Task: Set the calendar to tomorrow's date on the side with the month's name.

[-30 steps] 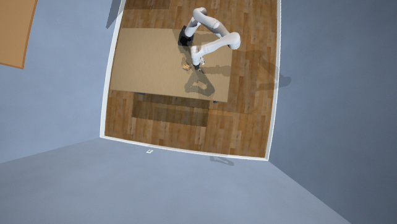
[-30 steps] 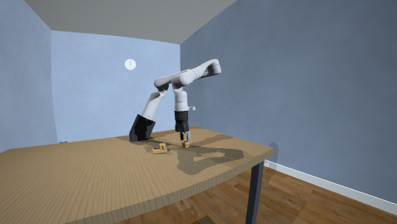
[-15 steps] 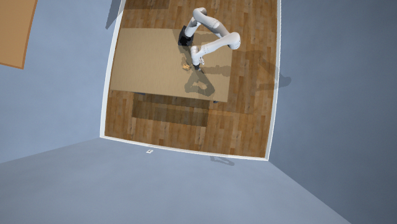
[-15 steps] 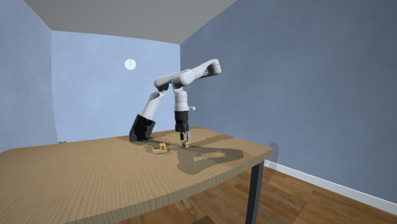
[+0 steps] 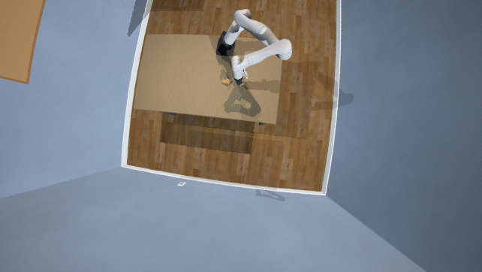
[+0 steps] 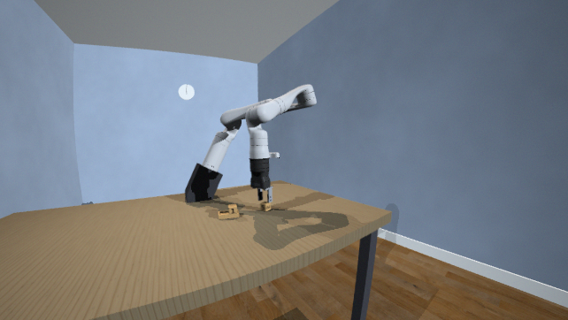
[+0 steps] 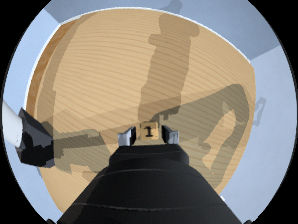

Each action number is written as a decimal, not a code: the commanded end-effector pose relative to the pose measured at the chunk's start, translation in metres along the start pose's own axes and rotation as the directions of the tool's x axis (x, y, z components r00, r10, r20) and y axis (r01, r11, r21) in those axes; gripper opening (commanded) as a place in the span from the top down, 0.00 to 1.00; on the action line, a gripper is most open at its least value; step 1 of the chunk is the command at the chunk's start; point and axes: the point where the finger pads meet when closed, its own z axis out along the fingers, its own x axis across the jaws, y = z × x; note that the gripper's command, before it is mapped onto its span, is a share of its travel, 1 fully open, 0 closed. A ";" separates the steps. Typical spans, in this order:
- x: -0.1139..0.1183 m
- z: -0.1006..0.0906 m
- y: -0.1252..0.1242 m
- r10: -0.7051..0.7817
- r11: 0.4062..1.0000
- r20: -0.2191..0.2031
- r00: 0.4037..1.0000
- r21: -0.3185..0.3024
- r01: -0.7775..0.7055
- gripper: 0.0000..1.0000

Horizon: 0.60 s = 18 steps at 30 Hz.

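Note:
A small wooden calendar tray (image 6: 228, 215) (image 5: 224, 80) lies on the table (image 6: 133, 247) near the arm. It seems to hold one cube, but it is too small to read. A second wooden cube (image 6: 265, 207) (image 7: 148, 133) stands on the table to the right of the tray, apart from it. A dark mark shows on its face in the wrist view. My gripper (image 6: 265, 199) (image 7: 148, 132) (image 5: 240, 83) points straight down over this cube. It is open, with a finger on either side of the cube and no grip on it.
The arm's black base (image 6: 203, 182) (image 5: 225, 46) stands on the table behind the tray. The table's right edge (image 6: 380, 214) is some way off to the right of the cube.

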 end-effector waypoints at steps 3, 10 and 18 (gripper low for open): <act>0.000 -0.001 0.000 0.000 1.000 -0.002 1.000 0.000 0.000 0.10; 0.000 -0.001 0.000 0.000 1.000 -0.002 1.000 0.000 0.000 0.10; 0.000 -0.003 0.000 0.000 1.000 -0.002 1.000 0.000 0.000 0.10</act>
